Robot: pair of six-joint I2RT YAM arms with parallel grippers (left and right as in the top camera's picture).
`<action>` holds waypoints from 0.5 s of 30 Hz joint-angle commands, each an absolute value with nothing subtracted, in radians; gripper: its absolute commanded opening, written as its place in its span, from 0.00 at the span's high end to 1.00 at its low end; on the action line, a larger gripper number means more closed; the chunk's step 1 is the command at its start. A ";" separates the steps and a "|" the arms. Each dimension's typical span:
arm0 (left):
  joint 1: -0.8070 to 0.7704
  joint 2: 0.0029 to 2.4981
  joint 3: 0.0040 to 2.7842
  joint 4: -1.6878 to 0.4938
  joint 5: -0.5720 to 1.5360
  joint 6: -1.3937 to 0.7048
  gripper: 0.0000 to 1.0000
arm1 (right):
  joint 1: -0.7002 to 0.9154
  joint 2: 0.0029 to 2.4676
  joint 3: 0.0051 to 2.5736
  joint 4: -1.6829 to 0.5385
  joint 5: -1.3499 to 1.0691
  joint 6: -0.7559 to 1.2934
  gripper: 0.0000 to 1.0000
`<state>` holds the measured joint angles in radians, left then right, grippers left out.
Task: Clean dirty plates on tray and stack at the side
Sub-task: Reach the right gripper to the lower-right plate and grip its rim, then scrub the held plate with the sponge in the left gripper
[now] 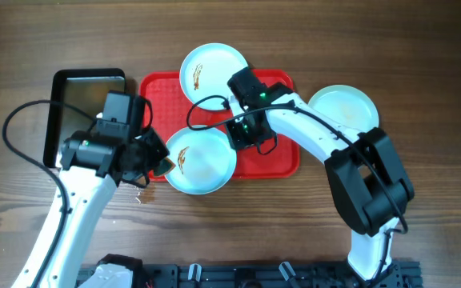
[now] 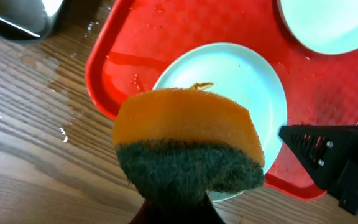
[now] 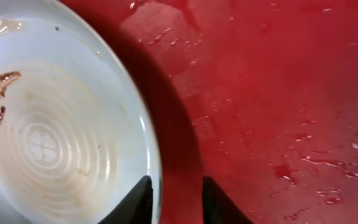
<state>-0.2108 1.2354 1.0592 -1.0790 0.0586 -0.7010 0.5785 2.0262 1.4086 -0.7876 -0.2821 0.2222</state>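
The red tray (image 1: 282, 156) lies mid-table. A white plate (image 1: 202, 160) with a brown smear overhangs its front edge. A second smeared plate (image 1: 213, 74) overhangs the far edge. A third plate (image 1: 342, 108) with no smear showing rests on the table to the right. My left gripper (image 1: 157, 162) is shut on an orange-and-green sponge (image 2: 188, 143), held above the front plate's (image 2: 235, 74) left rim. My right gripper (image 3: 178, 202) is open at the right rim of the front plate (image 3: 55, 137), low over the wet tray (image 3: 278, 93).
A dark metal pan (image 1: 86, 104) stands left of the tray and shows in the left wrist view (image 2: 17, 15). Water drops lie on the wood beside the tray (image 2: 61, 130). My right arm (image 1: 318, 132) crosses the tray's right part.
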 commanded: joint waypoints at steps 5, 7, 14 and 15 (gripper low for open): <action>-0.234 1.368 1.057 -1.068 0.073 -0.632 0.96 | 0.467 2.033 1.505 -0.921 -0.295 0.234 0.64; -0.234 1.406 1.056 -1.067 0.073 -0.632 0.96 | 0.455 2.033 1.518 -0.983 -0.442 0.214 0.57; -0.234 1.422 1.056 -1.058 0.065 -0.630 0.96 | 0.562 2.033 1.442 -1.026 -0.484 0.337 0.37; -0.234 1.422 1.056 -1.059 0.063 -0.621 0.96 | 0.583 2.033 1.434 -1.023 -0.417 0.396 0.44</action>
<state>-0.2291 1.4166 1.0592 -1.0611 0.0620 -0.6483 0.5358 2.0277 1.4670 -1.0294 -0.4568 0.2790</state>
